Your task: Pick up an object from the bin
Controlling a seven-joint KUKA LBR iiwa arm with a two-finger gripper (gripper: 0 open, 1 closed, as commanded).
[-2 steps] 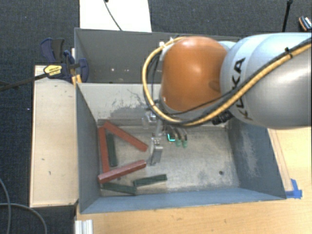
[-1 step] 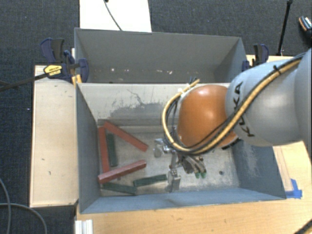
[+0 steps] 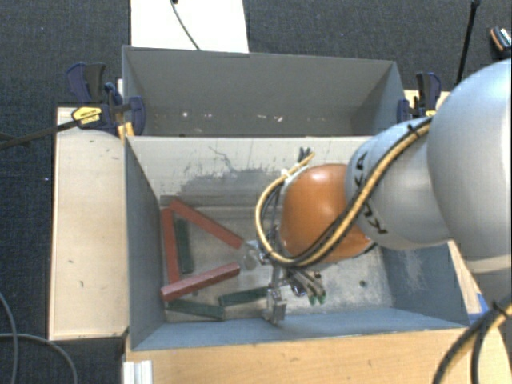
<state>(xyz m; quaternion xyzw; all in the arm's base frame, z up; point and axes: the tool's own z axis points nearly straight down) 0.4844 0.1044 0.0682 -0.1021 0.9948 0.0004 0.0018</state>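
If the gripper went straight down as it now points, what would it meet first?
Probably the right end of the dark green stick beneath the gripper, near the front wall; depth is unclear, so it might land on the bin floor beside it.

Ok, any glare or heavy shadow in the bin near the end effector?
Camera view: no strong glare, only a pale sheen on the far wall of the bin. Light is even over the red sticks and green sticks at the left. A soft shadow lies on the floor by the end effector, cast by the arm, which also covers the floor's right part.
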